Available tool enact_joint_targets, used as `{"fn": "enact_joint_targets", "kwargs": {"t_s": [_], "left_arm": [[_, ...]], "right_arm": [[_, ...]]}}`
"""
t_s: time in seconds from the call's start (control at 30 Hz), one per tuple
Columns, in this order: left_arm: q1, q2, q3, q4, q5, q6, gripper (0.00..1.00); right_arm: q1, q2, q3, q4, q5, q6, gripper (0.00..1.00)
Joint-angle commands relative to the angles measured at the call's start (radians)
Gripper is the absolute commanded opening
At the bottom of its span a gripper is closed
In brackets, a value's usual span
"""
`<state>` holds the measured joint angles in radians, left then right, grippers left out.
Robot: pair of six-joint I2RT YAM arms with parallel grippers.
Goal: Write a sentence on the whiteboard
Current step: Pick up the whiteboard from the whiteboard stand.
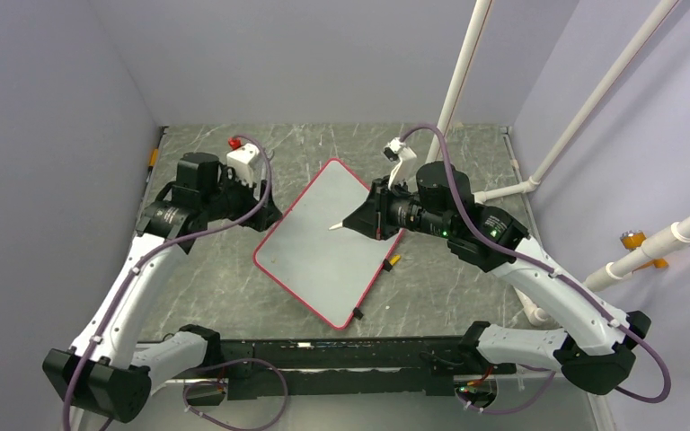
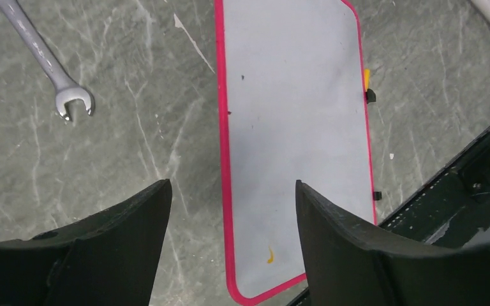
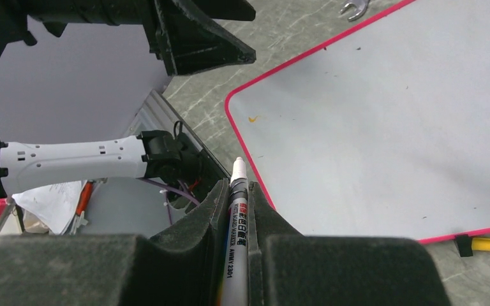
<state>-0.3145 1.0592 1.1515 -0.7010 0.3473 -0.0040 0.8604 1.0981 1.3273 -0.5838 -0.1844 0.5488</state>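
Note:
The whiteboard lies tilted on the grey table, with a pink-red frame and black clips. No written sentence is in view; the only mark is a short orange stroke near one corner, also in the right wrist view as an orange stroke. My right gripper is shut on a white marker, whose tip points over the board's middle; I cannot tell whether it touches. My left gripper hovers open and empty over the board's left edge.
A steel wrench lies on the table left of the board. A small yellow piece rests against the board's right edge. A white camera mount sits on my left wrist. White pipes rise at the right.

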Motion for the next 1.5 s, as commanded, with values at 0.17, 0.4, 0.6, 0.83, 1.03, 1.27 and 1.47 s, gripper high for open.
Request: {"fn": "enact_joint_targets", "kwargs": {"t_s": [0.17,0.4,0.6,0.83,1.03,1.27,1.47], "left_arm": [[0.163,0.086,-0.077,0.074,0.334,-0.135,0.63],[0.184,0.165,-0.109,0.111,0.393,-0.151,0.57],[0.192,0.231,-0.097,0.114,0.421,-0.146,0.45],[0.192,0.28,-0.084,0.097,0.441,-0.147,0.41],[0.192,0.307,-0.069,0.09,0.488,-0.146,0.33],[0.192,0.322,-0.067,0.107,0.555,-0.149,0.26],[0.189,0.356,-0.06,0.114,0.621,-0.148,0.21]], "right_arm": [[-0.003,-0.022,-0.014,0.018,-0.029,-0.013,0.0],[-0.003,-0.026,-0.026,0.027,-0.048,-0.009,0.0],[-0.003,-0.029,-0.034,0.027,-0.049,-0.009,0.0],[-0.003,-0.036,-0.048,0.029,-0.051,-0.011,0.0],[-0.003,-0.045,-0.068,0.035,-0.055,-0.007,0.0],[-0.002,-0.061,-0.086,0.036,-0.051,-0.006,0.0],[-0.002,-0.07,-0.095,0.04,-0.053,-0.001,0.0]]}}
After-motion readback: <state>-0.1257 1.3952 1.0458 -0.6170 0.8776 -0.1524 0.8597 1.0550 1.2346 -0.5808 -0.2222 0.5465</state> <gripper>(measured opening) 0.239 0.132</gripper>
